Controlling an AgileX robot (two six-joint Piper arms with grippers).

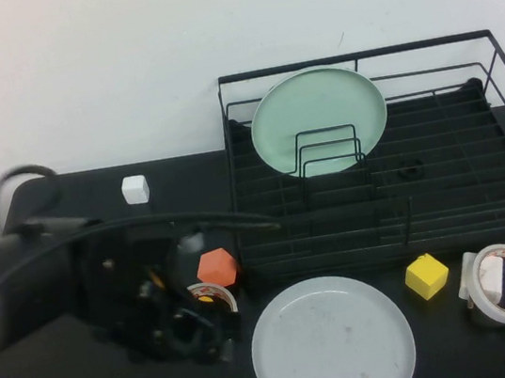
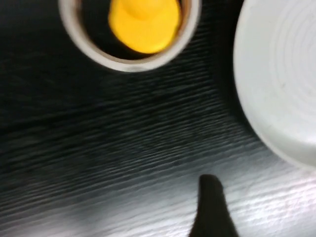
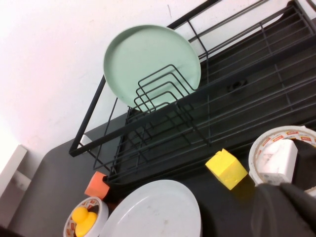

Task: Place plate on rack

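The pale grey-white plate (image 1: 332, 341) lies flat on the black table at the front centre, in front of the black wire rack (image 1: 449, 228). It also shows in the left wrist view (image 2: 281, 74) and the right wrist view (image 3: 155, 212). My left gripper (image 1: 198, 335) is low over the table just left of the plate, touching nothing; one dark finger (image 2: 212, 207) shows. My right gripper is out of the high view; its dark fingers (image 3: 284, 210) hang above the table's right side near a tape roll (image 3: 284, 153).
A mint-green plate (image 1: 318, 120) stands in the rack's wire loops. A tape roll (image 1: 213, 296) holding a yellow object (image 2: 143, 19) and an orange block (image 1: 217, 267) sit by the left gripper. A yellow block (image 1: 426, 276), another tape roll (image 1: 504, 282) and a white cube (image 1: 136, 189) lie around.
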